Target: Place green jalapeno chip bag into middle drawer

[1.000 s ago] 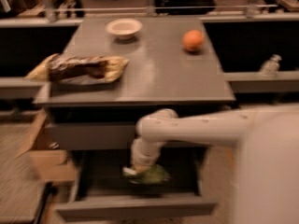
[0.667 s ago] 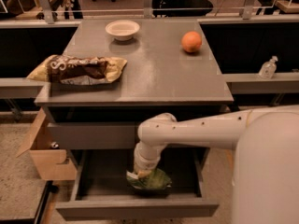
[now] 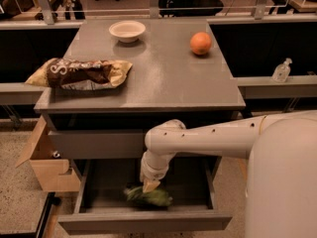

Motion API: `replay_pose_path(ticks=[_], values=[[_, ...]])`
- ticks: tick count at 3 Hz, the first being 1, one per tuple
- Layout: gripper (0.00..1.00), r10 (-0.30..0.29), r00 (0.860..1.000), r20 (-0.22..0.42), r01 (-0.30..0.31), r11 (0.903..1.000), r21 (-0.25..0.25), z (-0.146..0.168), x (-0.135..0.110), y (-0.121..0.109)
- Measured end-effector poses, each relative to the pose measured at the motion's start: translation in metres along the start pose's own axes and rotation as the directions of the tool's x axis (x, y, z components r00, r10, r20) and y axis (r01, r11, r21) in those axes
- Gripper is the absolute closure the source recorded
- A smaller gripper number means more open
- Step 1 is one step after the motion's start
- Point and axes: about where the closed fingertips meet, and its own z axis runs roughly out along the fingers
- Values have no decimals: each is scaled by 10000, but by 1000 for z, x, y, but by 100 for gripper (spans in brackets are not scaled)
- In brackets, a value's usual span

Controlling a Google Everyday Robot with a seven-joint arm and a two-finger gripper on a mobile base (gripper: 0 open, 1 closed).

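Cardboard box (image 3: pixel 48 170) lower left, on floor. Brown-and-yellow chip bag (image 3: pixel 79 73) left on surface (image 3: pixel 163 81). Lower centre: green jalapeno chip bag (image 3: pixel 148 197) lies inside open middle drawer (image 3: pixel 148 222), near its front. Gripper (image 3: pixel 150 185) right at bag's top; it is opening, letting go. Orange (image 3: pixel 200 42) upper right. Step: placing, seemingly near done. Next move likely: lift arm out without snagging bag.
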Motion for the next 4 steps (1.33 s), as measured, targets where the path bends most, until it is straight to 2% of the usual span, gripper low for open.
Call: replay_pose_path(ticks=[1,3,4], values=[[0,-4,10000,2,4,10000,-39,2,0,1],[0,17,9999,154,-16,10000,-80,-2,-4,7],[18,416,9991,127,-417,9991,39,-11,-4,24]])
